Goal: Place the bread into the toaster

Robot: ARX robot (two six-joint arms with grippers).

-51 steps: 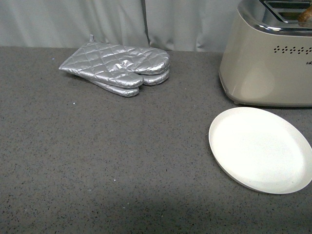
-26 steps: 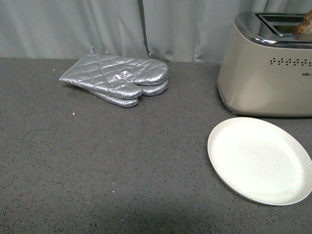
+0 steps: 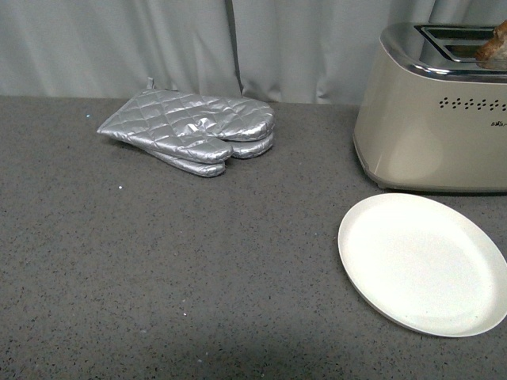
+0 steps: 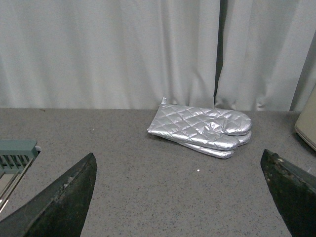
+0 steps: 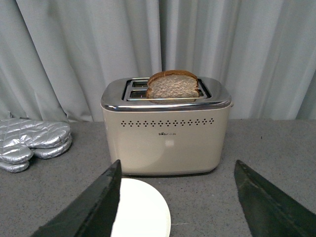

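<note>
My right claw (image 5: 180,207) is spread wide and holds nothing; its two dark fingers (image 5: 94,207) frame the view from that wrist. Straight ahead of it, between the fingers and well apart from them, the toaster (image 5: 166,143) stands on the grey counter (image 5: 276,148). The bread (image 5: 172,85) sits upright in the nearer slot, its rounded crust sticking up above the chrome top. Just this side of the toaster, close to one fingertip, lies the rim of the white plate (image 5: 143,210), bare. Further off to the side of the toaster I see the silver mitts (image 5: 29,143) against the curtain (image 5: 74,54). My left claw (image 4: 180,197) is also spread wide and holds nothing, with only its two dark fingertips (image 4: 64,197) showing. Ahead of it, well clear of both tips, the mitts (image 4: 202,127) lie stacked on the counter, and a beige edge of the toaster (image 4: 308,126) shows past one tip. A grey-green object (image 4: 17,150) sits beyond the other tip; I cannot tell what it is. From the body camera neither claw is in sight: I see the mitts (image 3: 190,127), the plate (image 3: 420,261) just in front of the toaster (image 3: 432,119), and a brown bit of the bread (image 3: 493,47) poking from a slot at the picture's edge.
</note>
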